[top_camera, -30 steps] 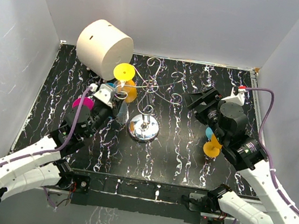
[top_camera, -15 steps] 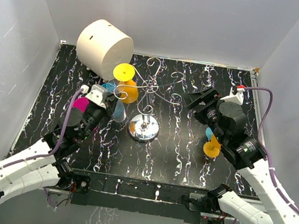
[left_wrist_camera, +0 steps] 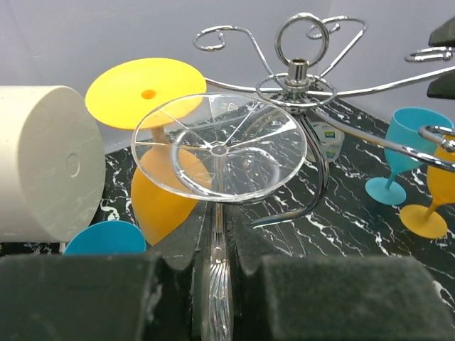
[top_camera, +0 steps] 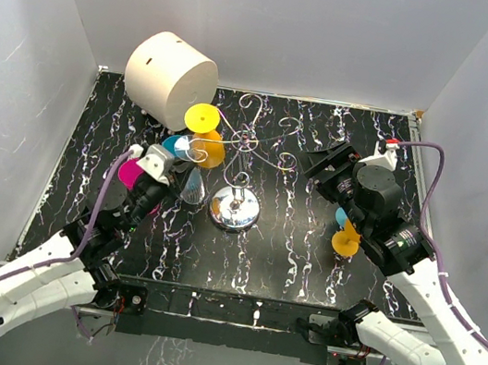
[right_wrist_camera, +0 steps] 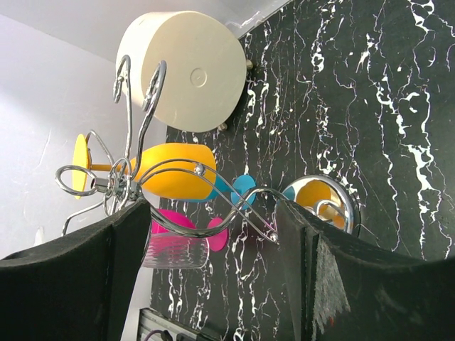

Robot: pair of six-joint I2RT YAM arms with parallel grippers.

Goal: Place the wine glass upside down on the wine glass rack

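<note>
- One black, white-veined worktop (top_camera: 289, 246) carries everything. Only the overhead view shows it whole, with both arms reaching in.
- Next in size, the big cream cylinder (top_camera: 171, 72) lies at the back, left of centre, close to the work. We see no danger from it.
- Mid-worktop stands the thin silver wire wine glass rack (top_camera: 234, 209), with curled arms above a round chrome base. We judge it light, so a sideways shove on one arm could tilt it.
- The left tool (left_wrist_camera: 215, 266) is clenched on a glass stem, a pinch that only the left wrist view makes plain. The right tool (right_wrist_camera: 213, 213) is spread wide with nothing in it, facing the rack from the right.
- The clear wine glass (left_wrist_camera: 219, 153) rides in the left tool, foot leading, just beside the rack's left arms. We cannot tell whether it touches a wire.
- Its bowl is hidden behind the pads in the left wrist view, but the overhead and the right wrist view show it.
- A yellow plastic glass (left_wrist_camera: 146, 89) hangs inverted on the rack, just behind the clear foot. A careless approach could knock it loose.
- The thin, slick stem might twist between the pads and miss the wire curl.
</note>
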